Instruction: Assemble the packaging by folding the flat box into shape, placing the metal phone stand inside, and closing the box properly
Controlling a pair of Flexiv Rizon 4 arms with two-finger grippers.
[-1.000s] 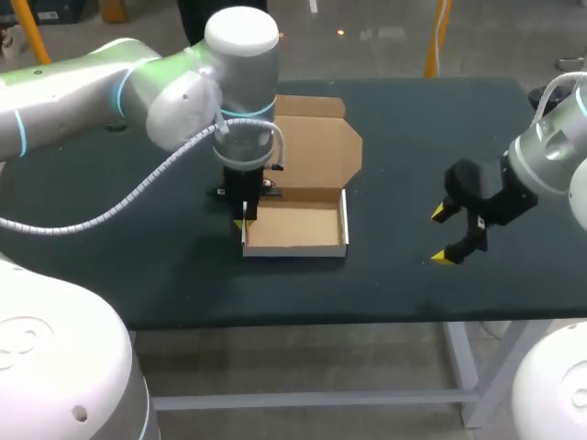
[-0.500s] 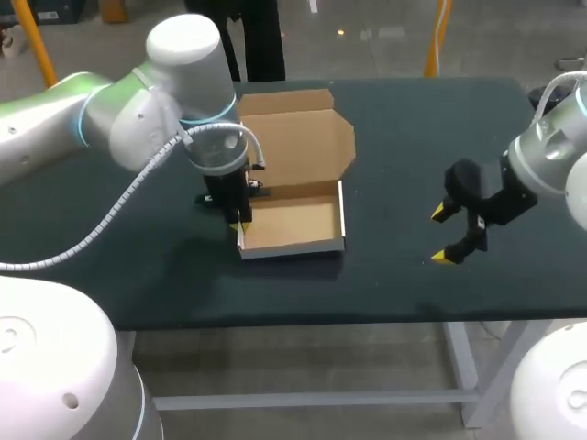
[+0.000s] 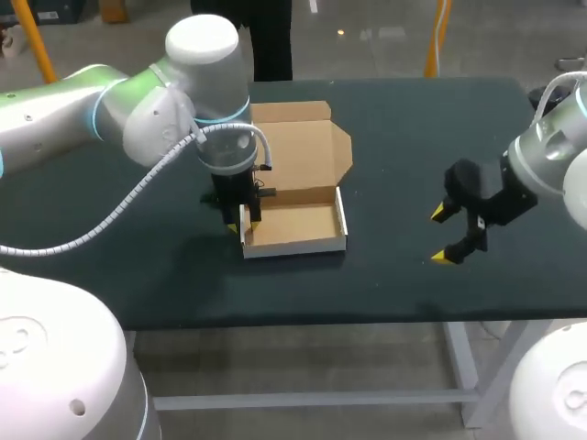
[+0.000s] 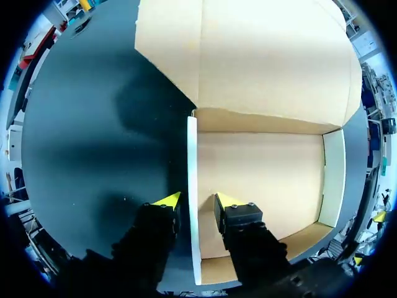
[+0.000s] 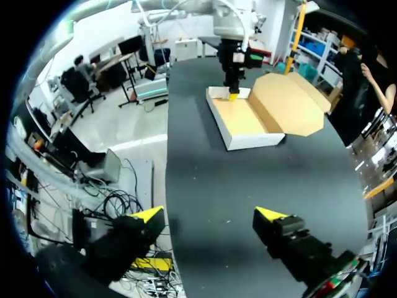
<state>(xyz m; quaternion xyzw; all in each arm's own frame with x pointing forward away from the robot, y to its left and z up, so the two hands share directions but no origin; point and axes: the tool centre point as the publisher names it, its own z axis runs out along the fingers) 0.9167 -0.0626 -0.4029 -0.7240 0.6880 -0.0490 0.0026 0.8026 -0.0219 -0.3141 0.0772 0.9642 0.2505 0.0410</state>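
Left gripper [image 3: 245, 223] straddles the left wall [image 4: 193, 161] of the open cardboard box [image 3: 295, 227], which sits near the middle of the table [image 3: 404, 128]. The left wrist view shows its fingers parted, with a sliver of gap on either side of the wall. The lid [image 3: 298, 151] lies back toward the far edge. Right gripper [image 3: 443, 236] hangs spread wide near the right edge.

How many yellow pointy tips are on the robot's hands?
4. Two are on the left gripper, one on each side of the box's left wall. Two are on the right gripper, spread wide over the right side of the table.
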